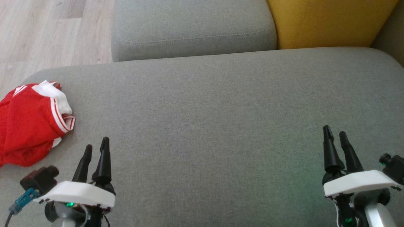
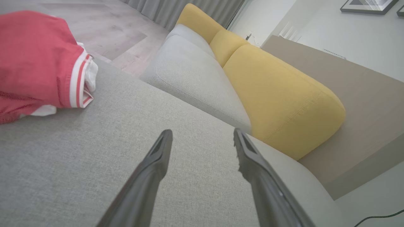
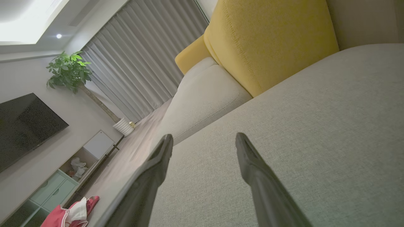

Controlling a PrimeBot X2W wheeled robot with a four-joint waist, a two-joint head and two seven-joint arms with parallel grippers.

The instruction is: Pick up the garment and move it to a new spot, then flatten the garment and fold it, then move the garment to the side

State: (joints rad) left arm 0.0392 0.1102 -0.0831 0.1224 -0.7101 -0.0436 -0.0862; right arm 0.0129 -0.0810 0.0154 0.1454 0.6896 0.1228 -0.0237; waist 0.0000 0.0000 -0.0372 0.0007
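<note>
The garment [image 1: 30,123] is red with white trim and lies crumpled at the left edge of the grey seat cushion [image 1: 214,126]. In the left wrist view the garment [image 2: 38,63] is at the upper left, and in the right wrist view the garment [image 3: 71,214] is small at the bottom left. My left gripper [image 1: 96,148] hovers over the cushion just right of the garment, open and empty. Far to the right, my right gripper [image 1: 335,135] is open too, with nothing between its fingers. In the wrist views, the left gripper [image 2: 203,134] and the right gripper [image 3: 204,138] show spread fingers over bare cushion.
A second grey cushion [image 1: 192,28] lies beyond the seat, with a yellow back cushion [image 1: 328,22] to its right. Wooden floor [image 1: 47,31] runs along the left. The right wrist view shows a TV [image 3: 25,126], a potted plant [image 3: 69,69] and a low cabinet [image 3: 79,164].
</note>
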